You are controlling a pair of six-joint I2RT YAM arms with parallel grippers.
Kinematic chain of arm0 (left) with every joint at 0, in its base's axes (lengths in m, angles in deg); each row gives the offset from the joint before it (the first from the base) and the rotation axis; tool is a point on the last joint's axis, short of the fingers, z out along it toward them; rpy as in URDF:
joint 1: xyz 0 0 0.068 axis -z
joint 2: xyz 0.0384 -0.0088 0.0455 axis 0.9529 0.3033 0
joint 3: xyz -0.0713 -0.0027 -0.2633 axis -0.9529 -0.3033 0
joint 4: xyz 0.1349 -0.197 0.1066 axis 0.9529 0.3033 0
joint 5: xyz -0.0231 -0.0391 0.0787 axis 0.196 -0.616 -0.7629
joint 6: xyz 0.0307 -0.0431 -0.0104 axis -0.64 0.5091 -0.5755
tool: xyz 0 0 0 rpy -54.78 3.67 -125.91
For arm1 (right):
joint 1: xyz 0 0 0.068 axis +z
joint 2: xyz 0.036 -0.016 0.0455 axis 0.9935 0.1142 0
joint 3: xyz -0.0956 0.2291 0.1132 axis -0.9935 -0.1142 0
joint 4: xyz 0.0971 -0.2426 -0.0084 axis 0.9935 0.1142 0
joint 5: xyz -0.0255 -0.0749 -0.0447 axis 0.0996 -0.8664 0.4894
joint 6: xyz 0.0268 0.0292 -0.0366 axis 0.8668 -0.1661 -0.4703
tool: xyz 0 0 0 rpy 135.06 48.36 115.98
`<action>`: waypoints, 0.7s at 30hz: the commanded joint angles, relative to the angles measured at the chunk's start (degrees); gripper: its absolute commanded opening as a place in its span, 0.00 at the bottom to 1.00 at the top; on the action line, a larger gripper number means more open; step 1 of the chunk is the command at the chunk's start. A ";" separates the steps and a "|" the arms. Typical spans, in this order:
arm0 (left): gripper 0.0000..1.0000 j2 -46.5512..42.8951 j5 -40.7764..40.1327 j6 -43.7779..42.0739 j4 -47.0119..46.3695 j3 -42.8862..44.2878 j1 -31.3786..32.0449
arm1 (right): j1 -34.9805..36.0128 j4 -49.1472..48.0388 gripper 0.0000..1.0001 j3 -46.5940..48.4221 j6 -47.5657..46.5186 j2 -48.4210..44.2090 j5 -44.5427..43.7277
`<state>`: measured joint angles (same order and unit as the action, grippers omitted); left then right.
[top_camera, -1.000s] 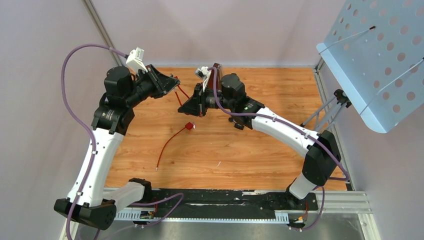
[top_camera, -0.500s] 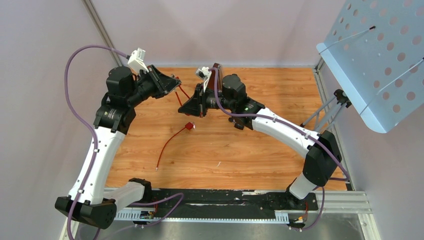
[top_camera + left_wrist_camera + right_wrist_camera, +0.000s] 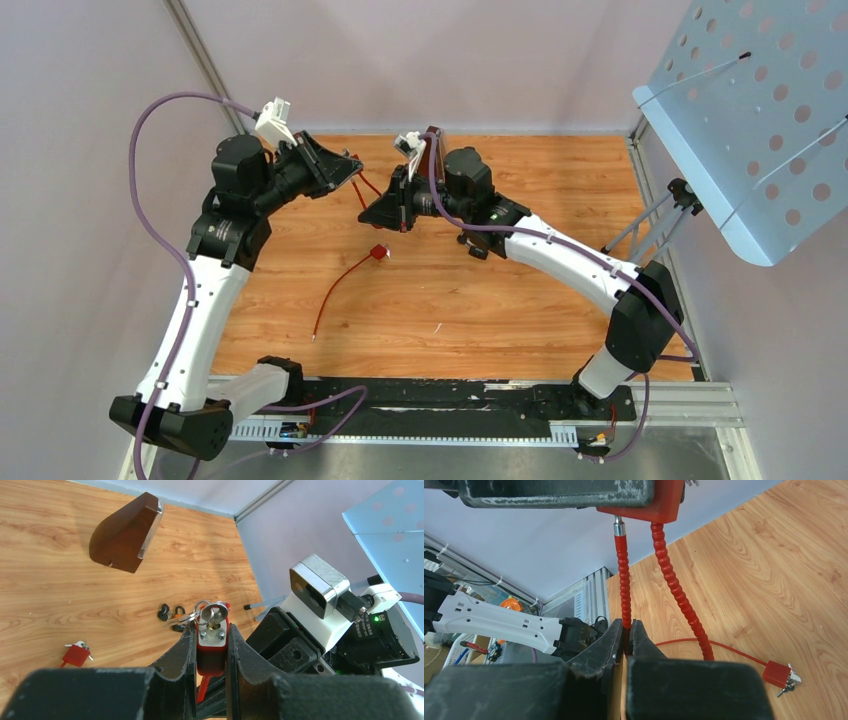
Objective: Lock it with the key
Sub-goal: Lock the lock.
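From above, the left tool (image 3: 348,172) and right tool (image 3: 366,212) meet over the bench (image 3: 560,300), and what they hold is mostly hidden. In the left wrist view, that tool is clamped on a red padlock (image 3: 211,652) with keys (image 3: 210,614) in its top. It looks small, rigid and probably slick, best gripped on its flat sides. In the right wrist view, the tool is pinched tight on the springy-looking cable (image 3: 623,580). I cannot tell whether its tip is seated.
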<state>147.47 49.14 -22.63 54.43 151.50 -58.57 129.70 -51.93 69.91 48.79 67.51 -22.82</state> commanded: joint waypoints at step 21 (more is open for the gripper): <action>0.00 -8.44 5.43 -0.40 -8.21 -17.14 0.02 | -1.79 -9.14 0.00 4.44 12.70 2.13 -5.48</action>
<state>140.74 49.12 -22.58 42.24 137.49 -59.22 129.75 -51.65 70.44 58.17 69.13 -20.90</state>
